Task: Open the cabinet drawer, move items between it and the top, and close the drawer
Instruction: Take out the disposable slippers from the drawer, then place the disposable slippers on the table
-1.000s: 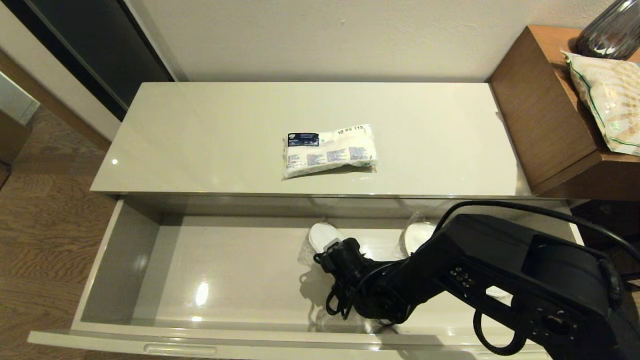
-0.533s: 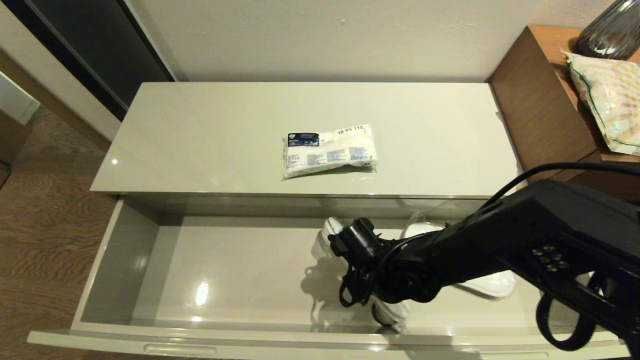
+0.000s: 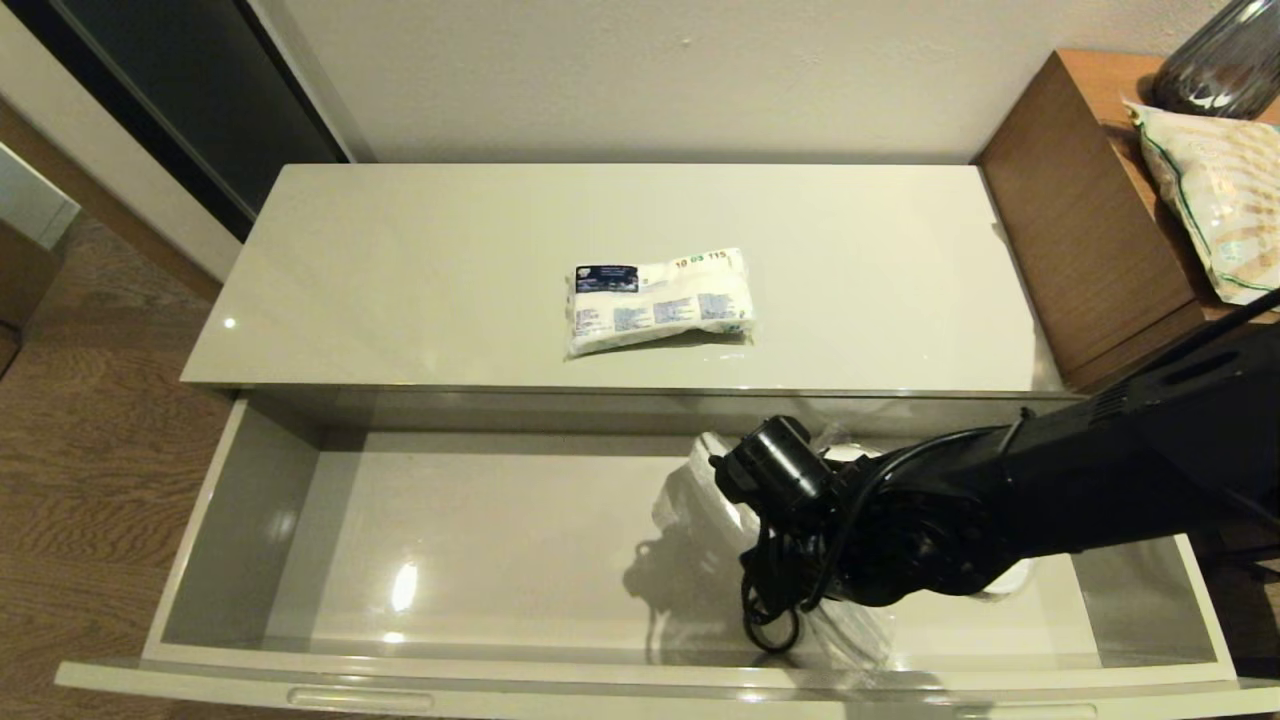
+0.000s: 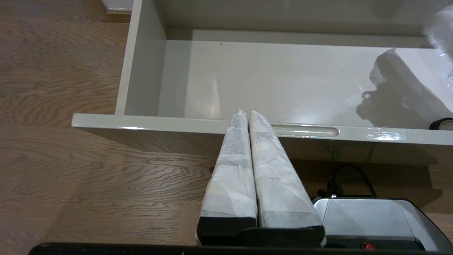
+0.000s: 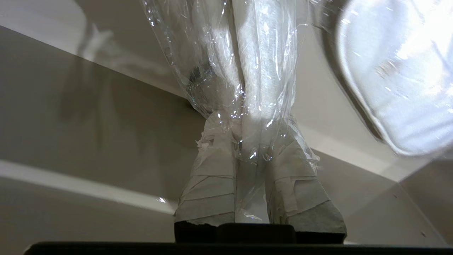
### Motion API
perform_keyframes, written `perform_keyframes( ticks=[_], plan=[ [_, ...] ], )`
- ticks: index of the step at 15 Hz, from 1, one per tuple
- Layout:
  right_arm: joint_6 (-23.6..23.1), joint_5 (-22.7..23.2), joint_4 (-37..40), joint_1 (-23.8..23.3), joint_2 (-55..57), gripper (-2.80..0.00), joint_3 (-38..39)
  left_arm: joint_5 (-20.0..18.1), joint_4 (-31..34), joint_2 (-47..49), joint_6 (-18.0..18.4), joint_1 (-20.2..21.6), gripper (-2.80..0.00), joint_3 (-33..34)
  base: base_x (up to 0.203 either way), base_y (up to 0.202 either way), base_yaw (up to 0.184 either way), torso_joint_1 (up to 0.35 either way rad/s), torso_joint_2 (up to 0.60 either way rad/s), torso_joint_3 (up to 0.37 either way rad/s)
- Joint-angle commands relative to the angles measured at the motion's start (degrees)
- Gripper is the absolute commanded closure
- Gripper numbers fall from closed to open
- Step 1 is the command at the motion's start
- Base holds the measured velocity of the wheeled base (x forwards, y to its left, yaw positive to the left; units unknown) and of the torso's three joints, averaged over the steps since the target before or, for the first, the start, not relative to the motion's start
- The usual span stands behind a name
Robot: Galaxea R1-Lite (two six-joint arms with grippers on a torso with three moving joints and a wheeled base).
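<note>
The cabinet drawer (image 3: 230, 520) stands pulled fully out under the glossy cream top (image 3: 420, 270). The white packet with the dark blue label (image 3: 657, 298) lies on the top, near its middle. Reaching into the drawer's right half, my right arm (image 3: 900, 520) has its gripper (image 5: 247, 131) shut on a plastic-wrapped white slipper (image 5: 247, 53), whose wrap shows beside the wrist (image 3: 700, 490). A second slipper (image 5: 396, 78) lies on the drawer floor beside it. My left gripper (image 4: 246, 112) is shut and empty, parked outside the drawer front next to a slot handle (image 4: 304, 131).
Taller brown wooden furniture (image 3: 1090, 230) stands at the right, bearing a green-striped beige bag (image 3: 1215, 200) and a dark vase (image 3: 1225, 60). Wood floor (image 3: 90, 450) lies to the left. The drawer's left half (image 3: 450, 540) is bare.
My right arm has swung rightward and risen within the drawer, carrying the wrapped slipper along with it. The packet and the left gripper have not moved.
</note>
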Motion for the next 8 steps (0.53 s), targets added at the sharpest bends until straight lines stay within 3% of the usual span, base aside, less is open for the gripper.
perform_keyframes(
  ticks=[1,8],
  plan=[
    [-0.6,-0.1,1.0,-1.7,-8.4,0.00,2.3,0.0,0.0,0.0,0.0,0.0,0.00,0.0,0.000,0.000,0.000,0.000,0.00,0.000],
    [-1.3,0.5,19.8,-4.3,-28.5,0.00,0.6,0.0,0.0,0.1,0.0,0.0,0.00,0.0,0.000,0.000,0.000,0.000,0.00,0.000]
  ],
)
